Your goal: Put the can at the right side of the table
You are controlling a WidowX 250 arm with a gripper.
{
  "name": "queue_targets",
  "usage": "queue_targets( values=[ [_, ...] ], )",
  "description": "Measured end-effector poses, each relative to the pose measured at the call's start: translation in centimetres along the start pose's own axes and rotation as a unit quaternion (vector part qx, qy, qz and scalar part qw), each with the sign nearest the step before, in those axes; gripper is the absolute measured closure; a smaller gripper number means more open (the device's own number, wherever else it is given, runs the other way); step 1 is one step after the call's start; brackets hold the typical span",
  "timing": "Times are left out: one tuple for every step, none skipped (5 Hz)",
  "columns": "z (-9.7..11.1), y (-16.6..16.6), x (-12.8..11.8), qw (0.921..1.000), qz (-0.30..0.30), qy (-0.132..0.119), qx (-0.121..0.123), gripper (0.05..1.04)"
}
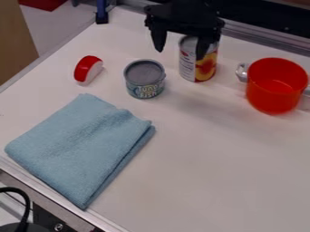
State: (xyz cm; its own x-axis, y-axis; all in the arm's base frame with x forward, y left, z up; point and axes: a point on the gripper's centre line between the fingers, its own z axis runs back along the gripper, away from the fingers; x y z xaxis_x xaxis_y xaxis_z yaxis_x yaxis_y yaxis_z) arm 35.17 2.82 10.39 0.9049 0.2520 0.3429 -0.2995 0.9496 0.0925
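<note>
hangs over the far part of the desk point(212, 172) with the tool point(180, 53) wide, one finger in front of the tall can point(189, 68), the other to its left; cannot tell if touching. stands upright, as to that can, between the small can point(144, 81) at left and the red pot point(272, 88) at right. lies folded nearer, at left, as to the blue cloth point(82, 145).

I take this for a robotics lab; I have a white tabletop point(212, 181) below me, edged with a metal rail point(266, 40); a blue-and-black clamp-like piece point(102, 13) stands by its upper-left edge; a black cable point(26, 204) curves at lower left.
</note>
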Motion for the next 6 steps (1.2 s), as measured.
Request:
queue_targets(
  values=[
    [-0.4,0.6,2.0,0.9990,0.023,-0.032,0.019,0.086],
    [-1.8,0.3,3.8,0.9990,0.030,-0.028,0.016,0.086],
    [-2.3,0.3,5.5,0.9981,0.033,-0.051,0.008,0.085],
    [-3.1,0.4,6.8,0.9971,0.039,-0.065,-0.001,0.085],
    [-3.6,0.6,7.8,0.9962,0.057,-0.063,-0.021,0.086],
    [-4.4,0.3,8.5,0.9971,0.050,-0.054,-0.019,0.085]
  ],
)
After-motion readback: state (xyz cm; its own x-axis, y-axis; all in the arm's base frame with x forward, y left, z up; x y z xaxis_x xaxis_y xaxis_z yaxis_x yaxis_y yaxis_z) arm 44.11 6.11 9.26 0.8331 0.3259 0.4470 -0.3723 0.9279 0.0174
